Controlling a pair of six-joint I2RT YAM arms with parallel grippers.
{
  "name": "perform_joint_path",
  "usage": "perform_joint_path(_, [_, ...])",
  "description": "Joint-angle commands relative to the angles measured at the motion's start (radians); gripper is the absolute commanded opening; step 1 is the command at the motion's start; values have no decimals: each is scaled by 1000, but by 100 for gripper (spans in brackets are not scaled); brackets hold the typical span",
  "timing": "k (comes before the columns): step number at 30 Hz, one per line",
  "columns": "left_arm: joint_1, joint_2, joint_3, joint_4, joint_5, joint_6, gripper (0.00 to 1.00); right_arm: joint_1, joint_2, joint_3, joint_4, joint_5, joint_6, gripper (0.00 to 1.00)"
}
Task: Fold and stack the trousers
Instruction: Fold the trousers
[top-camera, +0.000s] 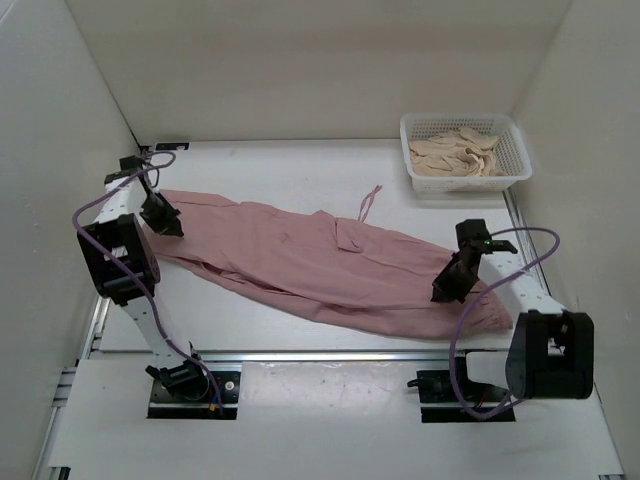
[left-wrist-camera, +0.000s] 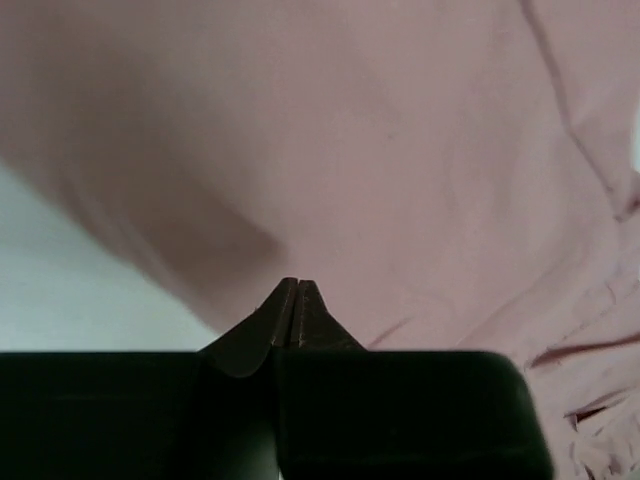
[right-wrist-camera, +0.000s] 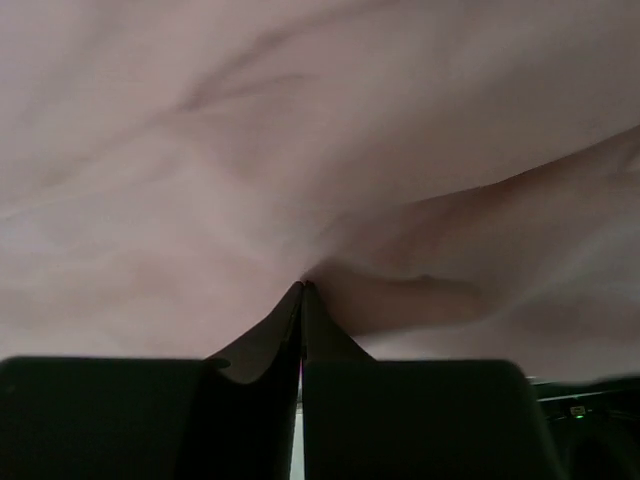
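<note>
As they lie now, trousers (top-camera: 320, 262): dusty pink, creased, stretched slantwise across the counter (top-camera: 270, 165), pocket flap uppermost.
Left jaws: shut and empty, just above the fabric's left end.
Right jaws: pinched shut on the right end.
Basket (top-camera: 465, 184): back right, apart, holding pale cloth.

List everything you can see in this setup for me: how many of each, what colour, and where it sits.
trousers: one, dusty pink, spread across the table from far left to near right.
basket: one, white, far right corner of the table.
cloth pieces: several, cream, piled in the basket; exact count unclear.
table: one, white, under everything.
left arm: one, black and white, near left.
right arm: one, black and white, near right.
left claw: one, black, shut and empty, just above the trousers' left end.
right claw: one, black, shut on the trousers' right end.
</note>
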Motion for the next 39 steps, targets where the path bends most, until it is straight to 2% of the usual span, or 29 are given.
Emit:
perform_joint_path(1, [-7,69,-48,31,31,0,10,-1,68,-79,89,-32,110,0])
perform_joint_path(4, [-7,83,-48,31,21,0,10,-53,189,-88,103,-52,130,1])
perform_joint_path(7, [-7,103,-2,31,44,0,13,-63,325,-24,112,-34,142,2])
perform_joint_path(12, [-7,164,79,31,92,0,15,-75,413,84,84,57,136,4])
perform_joint_path(17, [-25,274,225,-7,158,-9,16,-121,488,202,20,172,122,4])
perform_joint_path(21, [-47,314,363,-55,147,0,31,-169,554,317,-2,207,90,4])
perform_joint_path(22, [-47,314,386,-73,111,0,42,-169,577,340,-11,221,75,4])
perform_joint_path(24, [-47,314,453,-115,56,0,47,-150,577,405,-25,221,62,5])
perform_joint_path(26, [-15,293,466,-135,-15,9,46,-117,553,441,-34,241,52,12])
perform_joint_path(27, [-1,261,448,-135,-35,9,46,-106,527,478,-57,241,52,15])
perform_joint_path(28, [16,240,423,-135,-50,0,45,-95,515,495,-68,241,41,27])
perform_joint_path(30, [60,165,319,-101,-92,-9,46,-63,473,524,-86,241,32,42])
perform_joint_path(31, [71,140,282,-92,-104,-9,53,-52,458,533,-97,241,22,51])
perform_joint_path(32, [91,117,214,-78,-115,-18,61,-32,430,545,-97,241,22,52])
perform_joint_path(33, [100,76,176,-78,-115,-30,77,-23,415,545,-106,241,22,59])
perform_joint_path(34, [110,54,141,-67,-115,-44,83,-14,401,545,-106,229,10,63])
perform_joint_path(36, [151,6,4,-22,-25,-76,88,0,363,545,-115,217,1,65])
perform_joint_path(38, [182,-57,-83,17,32,-102,99,9,318,532,-115,198,-10,66])
perform_joint_path(39, [194,-66,-129,29,60,-103,100,9,300,516,-115,198,-10,66])
